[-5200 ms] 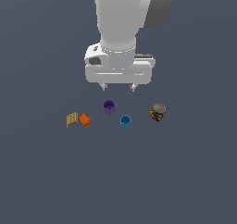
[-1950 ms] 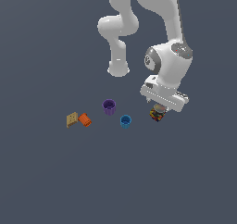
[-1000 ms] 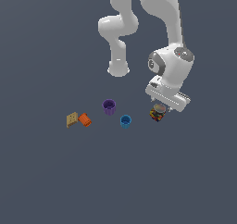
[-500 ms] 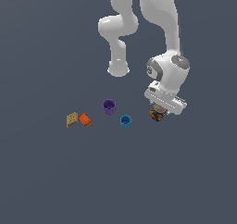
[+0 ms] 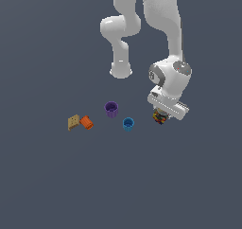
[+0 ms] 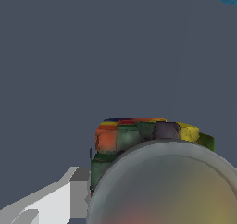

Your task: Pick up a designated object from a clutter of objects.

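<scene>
Hovering right-of-centre over multicoloured jar (image 5: pixel 159 118), gripper (image 5: pixel 162 114) straddling it for pickup; claw state being impossible to tell

A simulated test scene, not a real room: one flat, featureless slate-grey ground (image 5: pixel 47 185) under a smoothly rendered white arm (image 5: pixel 163 29).

Flat, even, shadowless light; wrist view blurred up close.
</scene>
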`<state>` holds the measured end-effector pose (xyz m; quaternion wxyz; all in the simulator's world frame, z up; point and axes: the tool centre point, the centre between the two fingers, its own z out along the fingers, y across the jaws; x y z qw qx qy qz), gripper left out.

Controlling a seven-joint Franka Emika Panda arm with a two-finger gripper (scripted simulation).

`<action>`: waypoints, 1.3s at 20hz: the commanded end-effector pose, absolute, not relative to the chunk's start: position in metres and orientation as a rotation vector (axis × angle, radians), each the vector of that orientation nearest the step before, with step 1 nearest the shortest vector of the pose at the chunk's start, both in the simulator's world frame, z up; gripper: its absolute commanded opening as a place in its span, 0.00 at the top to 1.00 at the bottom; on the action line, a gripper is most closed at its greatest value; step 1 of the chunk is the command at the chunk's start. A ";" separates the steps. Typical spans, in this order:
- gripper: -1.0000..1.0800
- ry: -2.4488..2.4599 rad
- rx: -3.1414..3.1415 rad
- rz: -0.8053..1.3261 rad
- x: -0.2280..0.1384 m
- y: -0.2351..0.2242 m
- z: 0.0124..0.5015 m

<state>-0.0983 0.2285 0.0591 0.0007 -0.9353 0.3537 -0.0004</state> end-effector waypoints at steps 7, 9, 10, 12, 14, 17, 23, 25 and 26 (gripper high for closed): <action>1.00 1.112 -2.938 0.000 -0.099 0.228 0.058; 1.00 1.111 -2.937 -0.002 -0.098 0.229 0.059; 1.00 1.111 -2.937 -0.002 -0.098 0.228 0.060; 1.00 1.111 -2.937 -0.002 -0.099 0.226 0.062; 1.00 1.111 -2.937 -0.002 -0.099 0.223 0.065; 1.00 1.111 -2.937 -0.002 -0.100 0.215 0.073; 1.00 1.111 -2.937 -0.003 -0.104 0.191 0.097; 1.00 1.111 -2.937 -0.003 -0.106 0.180 0.108; 1.00 1.111 -2.937 -0.003 -0.107 0.175 0.114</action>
